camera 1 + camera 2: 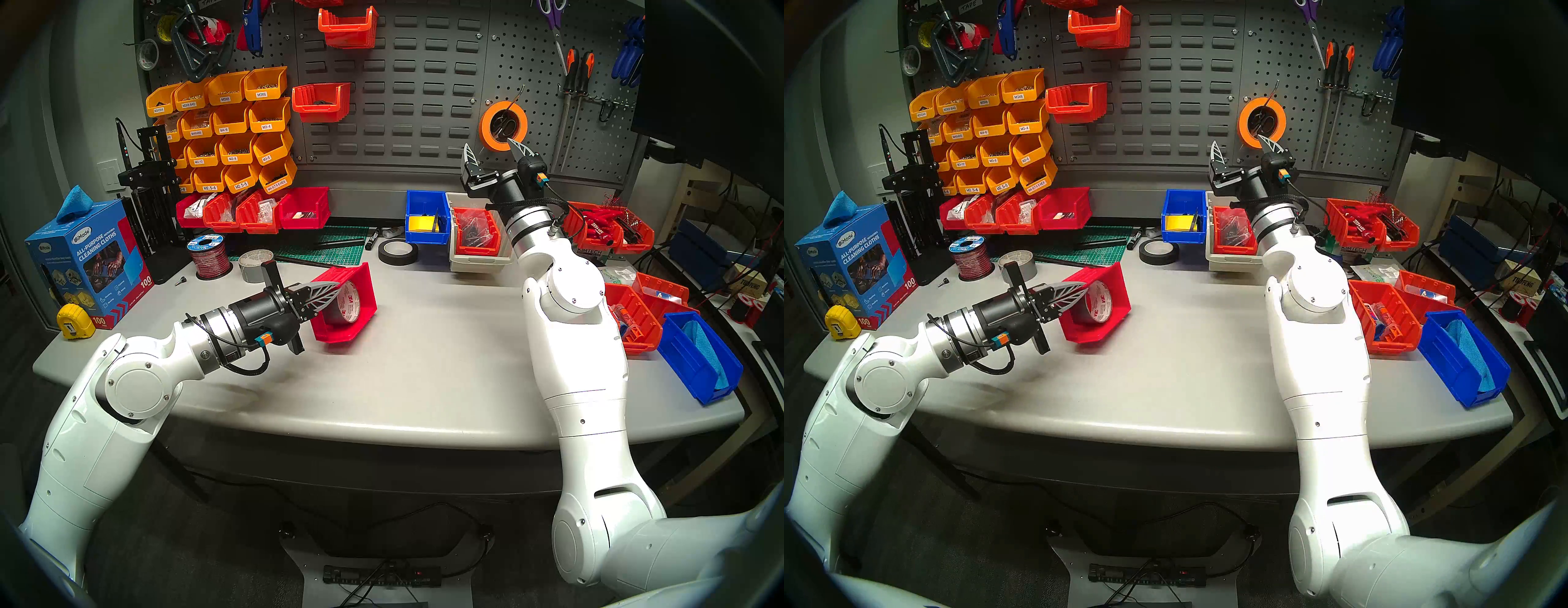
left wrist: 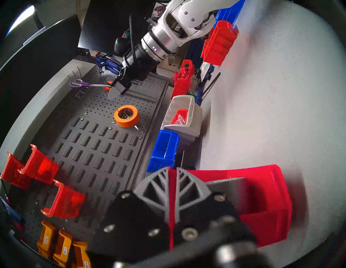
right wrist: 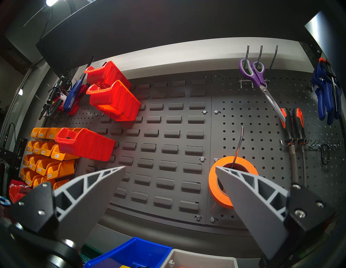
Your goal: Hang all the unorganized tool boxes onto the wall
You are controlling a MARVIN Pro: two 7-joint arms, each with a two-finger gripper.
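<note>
The left gripper (image 2: 173,187) is closed on one wall of the red bin (image 1: 360,293), which is tipped on its side. The wall stands between both fingers. The right gripper (image 3: 170,168) is open before the louvred panel (image 3: 168,134).

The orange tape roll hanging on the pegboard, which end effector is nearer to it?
Right. The right end effector is open just below the orange tape roll; the left end effector grips the red bin on the table.

You're looking at a workshop bench; the grey louvred wall (image 1: 399,85) carries hung orange-red bins (image 1: 321,101); pegboard holds scissors (image 3: 259,78), files (image 1: 572,102) and orange tape (image 1: 502,125); labelled yellow bins (image 1: 229,127) hold screws; a tape measure (image 1: 75,322) sits on the table (image 1: 424,361).
</note>
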